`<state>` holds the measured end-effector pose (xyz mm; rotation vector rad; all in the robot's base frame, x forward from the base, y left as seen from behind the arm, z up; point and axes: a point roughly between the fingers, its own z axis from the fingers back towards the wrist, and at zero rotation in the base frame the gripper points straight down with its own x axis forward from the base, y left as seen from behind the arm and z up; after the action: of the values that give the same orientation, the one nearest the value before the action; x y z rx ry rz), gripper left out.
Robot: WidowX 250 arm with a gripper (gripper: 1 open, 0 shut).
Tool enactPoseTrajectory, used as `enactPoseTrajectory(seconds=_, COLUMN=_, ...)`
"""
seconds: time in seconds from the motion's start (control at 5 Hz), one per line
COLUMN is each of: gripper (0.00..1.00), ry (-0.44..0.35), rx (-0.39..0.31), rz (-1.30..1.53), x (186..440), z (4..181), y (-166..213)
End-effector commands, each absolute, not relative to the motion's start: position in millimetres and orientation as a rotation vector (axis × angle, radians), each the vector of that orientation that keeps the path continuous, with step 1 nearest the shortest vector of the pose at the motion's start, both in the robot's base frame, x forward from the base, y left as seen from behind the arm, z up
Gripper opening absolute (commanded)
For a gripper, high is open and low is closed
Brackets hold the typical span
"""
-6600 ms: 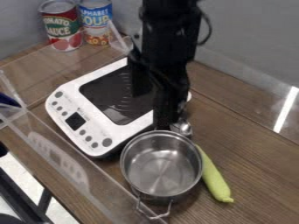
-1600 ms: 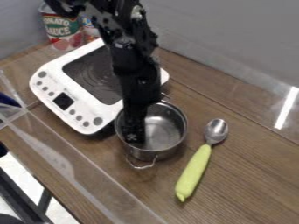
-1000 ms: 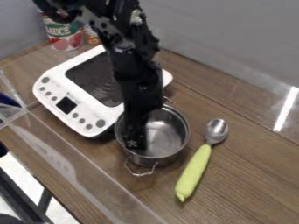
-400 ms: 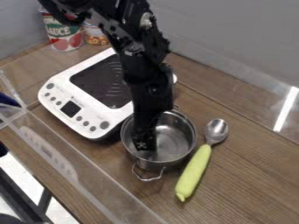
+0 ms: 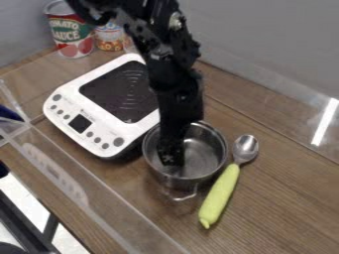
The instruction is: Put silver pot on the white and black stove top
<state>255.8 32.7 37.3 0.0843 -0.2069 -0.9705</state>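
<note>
The silver pot (image 5: pixel 189 160) stands on the wooden table just right of the front corner of the white and black stove top (image 5: pixel 110 96). It is empty and upright, with one wire handle pointing toward the front. My gripper (image 5: pixel 169 156) comes down steeply from above at the pot's left side. It is open, with its dark fingers low at the rim and one finger inside the pot. The arm hides the pot's back left wall and part of the stove's right edge.
A silver spoon (image 5: pixel 228 185) with a yellow-green handle lies right of the pot, almost touching it. Two labelled tin cans (image 5: pixel 82 30) stand behind the stove. A clear plastic panel (image 5: pixel 59 189) runs along the table's front left edge.
The arm's upper part has swung to the right. The gripper end and the pot sit slightly further right than a second ago. The jaws have stayed open.
</note>
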Motion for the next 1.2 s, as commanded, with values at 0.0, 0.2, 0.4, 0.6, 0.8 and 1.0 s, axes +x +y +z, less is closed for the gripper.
enactPoseTrajectory(seconds=0.0, gripper=1.00, ry=-0.243, rx=0.105, rz=-0.975, x=272.5, z=45.4, y=38.3)
enactPoseTrajectory(seconds=0.2, gripper=1.00, ry=-0.241, rx=0.097, rz=-1.015, x=267.5, z=45.6, y=38.8)
enactPoseTrajectory(seconds=0.4, gripper=1.00, ry=-0.237, rx=0.093, rz=-1.018, x=268.7, z=45.9, y=28.0)
enactPoseTrajectory(seconds=0.6, gripper=1.00, ry=-0.233, rx=0.090, rz=-1.021, x=270.0, z=46.4, y=17.1)
enactPoseTrajectory(seconds=0.8, gripper=1.00, ry=-0.232, rx=0.085, rz=-1.066, x=272.6, z=47.2, y=22.4)
enactPoseTrajectory(seconds=1.0, gripper=1.00, ry=-0.232, rx=0.078, rz=-1.108, x=274.6, z=47.1, y=28.8)
